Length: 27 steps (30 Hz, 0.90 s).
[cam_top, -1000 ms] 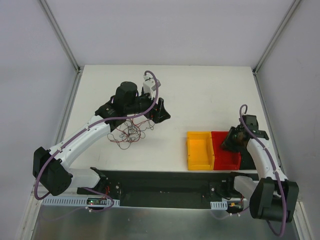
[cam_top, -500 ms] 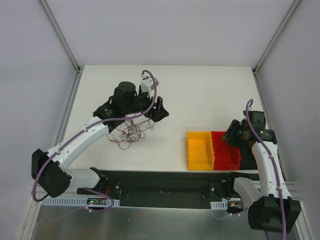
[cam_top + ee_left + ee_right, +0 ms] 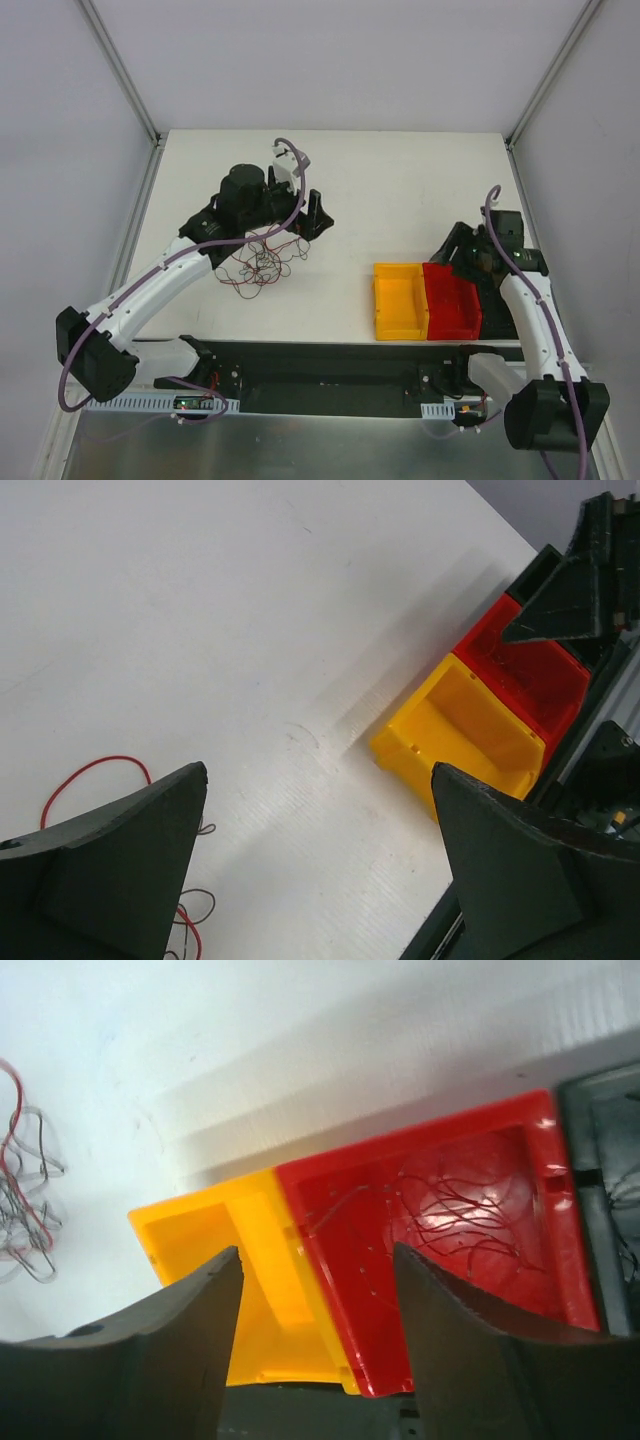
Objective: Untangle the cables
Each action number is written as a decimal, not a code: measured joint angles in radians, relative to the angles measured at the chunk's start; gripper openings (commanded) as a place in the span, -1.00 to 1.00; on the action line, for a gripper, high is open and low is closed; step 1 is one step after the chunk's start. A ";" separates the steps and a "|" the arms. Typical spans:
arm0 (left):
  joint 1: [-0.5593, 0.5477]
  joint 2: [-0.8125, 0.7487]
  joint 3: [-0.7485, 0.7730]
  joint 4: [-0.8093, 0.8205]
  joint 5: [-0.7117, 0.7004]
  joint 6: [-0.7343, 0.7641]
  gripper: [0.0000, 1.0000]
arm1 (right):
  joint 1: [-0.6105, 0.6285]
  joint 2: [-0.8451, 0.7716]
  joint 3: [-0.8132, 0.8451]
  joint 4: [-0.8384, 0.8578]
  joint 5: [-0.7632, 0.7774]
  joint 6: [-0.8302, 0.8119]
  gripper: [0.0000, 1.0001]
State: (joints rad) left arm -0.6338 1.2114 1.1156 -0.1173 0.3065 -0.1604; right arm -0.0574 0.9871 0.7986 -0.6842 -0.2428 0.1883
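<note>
Cables (image 3: 258, 265) lie tangled left of the table's (image 3: 400, 190) middle, with some strands in the red bin (image 3: 420, 1138) near its front edge. Left gripper (image 3: 318, 778) hangs by the tangle, jaws wide and empty, likely poised to pick. Right gripper (image 3: 318, 1255), jaws apart and empty, hovers over that bin.

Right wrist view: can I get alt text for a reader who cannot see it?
The open right claw hangs empty over a red bin holding a few thin dark wires, with a seemingly empty yellow bin set against it. At the picture's left edge, a tangle of cables lies on the white table.
</note>
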 measured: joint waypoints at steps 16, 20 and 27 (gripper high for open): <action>0.465 -0.141 -0.270 0.013 0.059 -0.344 0.74 | 0.713 0.587 0.359 0.510 0.016 -0.046 0.37; 0.479 -0.228 -0.373 0.021 0.116 -0.384 0.75 | 0.777 0.827 0.503 0.588 -0.013 -0.082 0.20; 0.479 -0.322 -0.467 -0.023 0.155 -0.412 0.60 | 0.810 1.019 0.605 0.613 -0.054 -0.114 -0.13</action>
State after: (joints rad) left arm -0.1551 0.8898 0.6483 -0.1402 0.4614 -0.5724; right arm 0.7525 2.0064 1.4040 -0.0708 -0.2966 0.0742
